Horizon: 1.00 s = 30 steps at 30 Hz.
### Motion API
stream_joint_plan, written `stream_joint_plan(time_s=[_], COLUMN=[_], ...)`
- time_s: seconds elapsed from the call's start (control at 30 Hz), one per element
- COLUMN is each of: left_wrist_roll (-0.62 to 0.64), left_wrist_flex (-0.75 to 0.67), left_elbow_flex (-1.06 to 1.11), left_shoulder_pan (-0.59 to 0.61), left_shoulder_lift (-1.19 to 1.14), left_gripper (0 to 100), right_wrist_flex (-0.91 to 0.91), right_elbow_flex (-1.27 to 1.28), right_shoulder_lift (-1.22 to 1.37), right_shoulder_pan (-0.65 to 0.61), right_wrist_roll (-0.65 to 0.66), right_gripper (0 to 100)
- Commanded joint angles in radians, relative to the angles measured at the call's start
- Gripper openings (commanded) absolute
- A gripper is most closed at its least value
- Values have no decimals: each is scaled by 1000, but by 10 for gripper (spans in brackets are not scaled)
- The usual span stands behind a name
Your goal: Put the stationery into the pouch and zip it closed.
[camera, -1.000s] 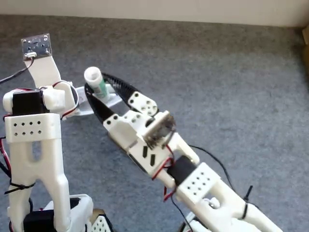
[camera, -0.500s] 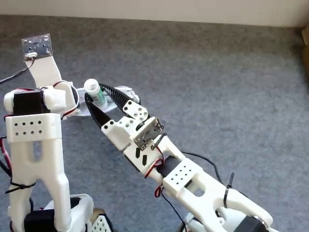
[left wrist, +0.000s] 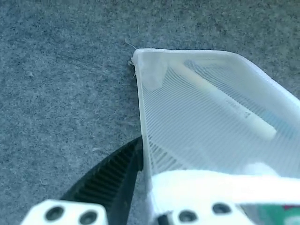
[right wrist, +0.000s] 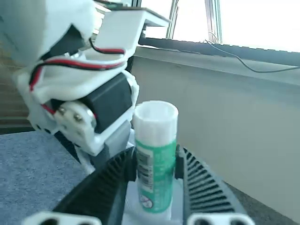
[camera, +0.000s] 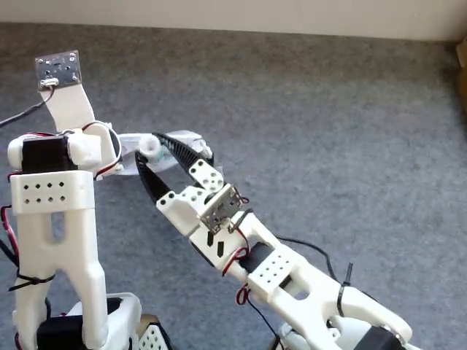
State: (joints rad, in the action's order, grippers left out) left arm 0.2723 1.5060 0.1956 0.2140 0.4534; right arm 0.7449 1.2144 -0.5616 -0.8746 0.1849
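Note:
A translucent white mesh pouch (left wrist: 187, 126) is held up above the grey carpet, with a white pen (left wrist: 220, 101) inside it. My left gripper (left wrist: 145, 161) is shut on the pouch's near edge, its black finger (left wrist: 112, 176) against the outside. In the high view the pouch (camera: 187, 138) sits beside the left arm's wrist. My right gripper (camera: 146, 150) is letting go of a green and white glue stick (camera: 151, 143) right at the pouch. The right wrist view has the glue stick (right wrist: 154, 164) standing between the black fingers (right wrist: 112, 180).
Grey carpet (camera: 336, 124) stretches wide to the right and the far side. The left arm's tall white body (camera: 51, 219) stands close on the left, with a cable (camera: 14, 117) beside it. A pale wall (camera: 255, 14) bounds the far edge.
The right arm has drawn back and lowered. The glue stick has come down from above the pouch to its mouth. The left arm has kept still.

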Motion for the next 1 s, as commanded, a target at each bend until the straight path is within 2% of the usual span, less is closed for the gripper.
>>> stream_joint_plan(time_s=[0.0,0.4,0.8,0.97], left_wrist_roll=[5,5,5,5], left_wrist_flex=[-21,-23,-64,-64], left_elbow_flex=[-18,-10,27,27], left_shoulder_pan=[-16,-15,27,27], left_shoulder_lift=[18,12,18,18], left_gripper=[7,7,7,7], right_wrist_flex=[-59,-315,-550,-665], right_elbow_flex=[-2,-1,-8,-67], right_shoulder_lift=[-73,-278,-309,-309], right_shoulder_pan=[10,12,10,16], right_wrist_roll=[-8,-9,-12,-133], right_gripper=[166,166,166,166])
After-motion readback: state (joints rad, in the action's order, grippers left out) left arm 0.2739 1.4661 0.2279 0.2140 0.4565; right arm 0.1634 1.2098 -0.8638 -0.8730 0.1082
